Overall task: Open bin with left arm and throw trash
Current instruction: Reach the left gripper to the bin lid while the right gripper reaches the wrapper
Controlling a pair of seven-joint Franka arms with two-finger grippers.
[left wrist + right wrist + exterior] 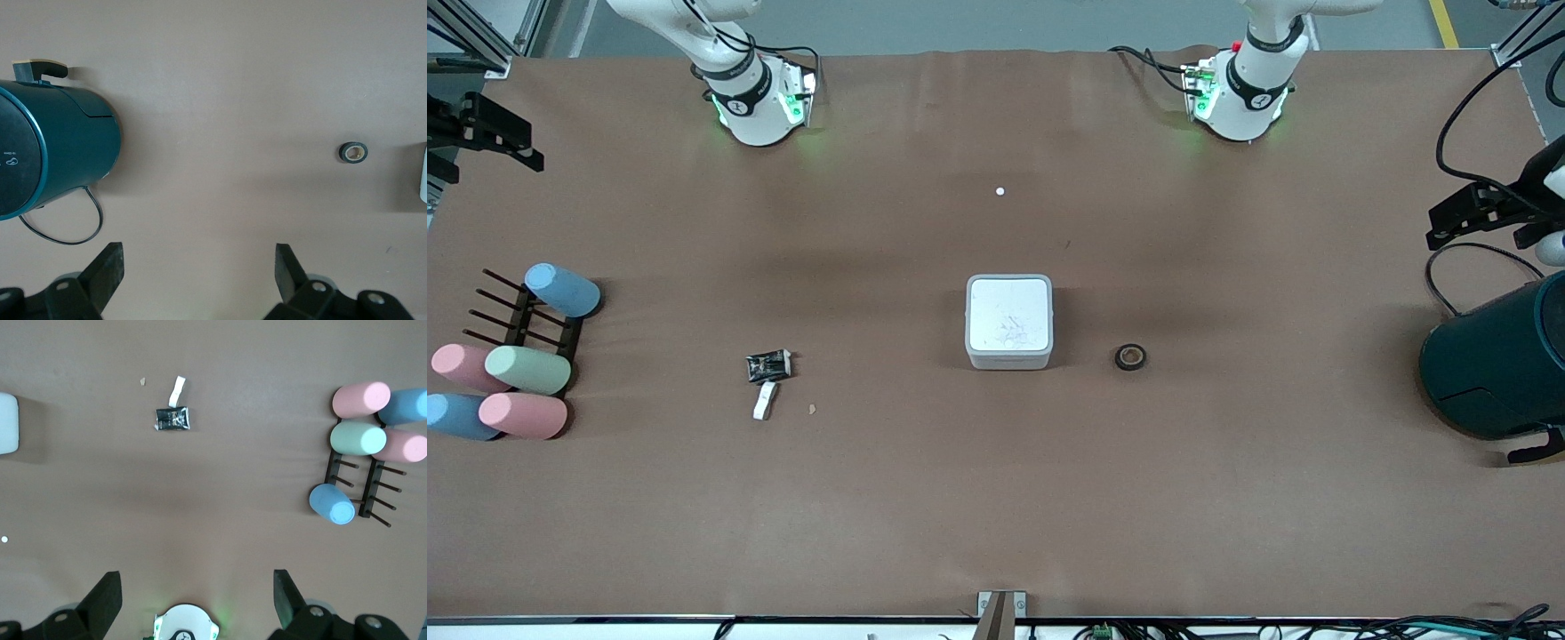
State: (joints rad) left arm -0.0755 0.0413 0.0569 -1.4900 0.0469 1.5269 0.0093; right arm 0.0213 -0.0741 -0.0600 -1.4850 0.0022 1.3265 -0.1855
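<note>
The bin [1009, 322] sits mid-table with its lid shut; its edge shows in the left wrist view [423, 175] and the right wrist view [8, 423]. The black tape roll [1130, 356] [353, 152] lies beside it toward the left arm's end. The crumpled black wrapper [769, 364] [173, 419] and the white oblong piece [765, 400] [177, 390] lie toward the right arm's end. My left gripper [200, 248] is open and empty, high over bare table between the tape roll and the teal container. My right gripper [197, 575] is open and empty, high over bare table near its own base [187, 623].
A large dark teal container [1498, 364] [53, 153] with a cable stands at the left arm's end. A rack of pastel cups [516, 364] [367, 433] stands at the right arm's end. A tan crumb [812, 409] and a white dot [1000, 190] lie on the brown table.
</note>
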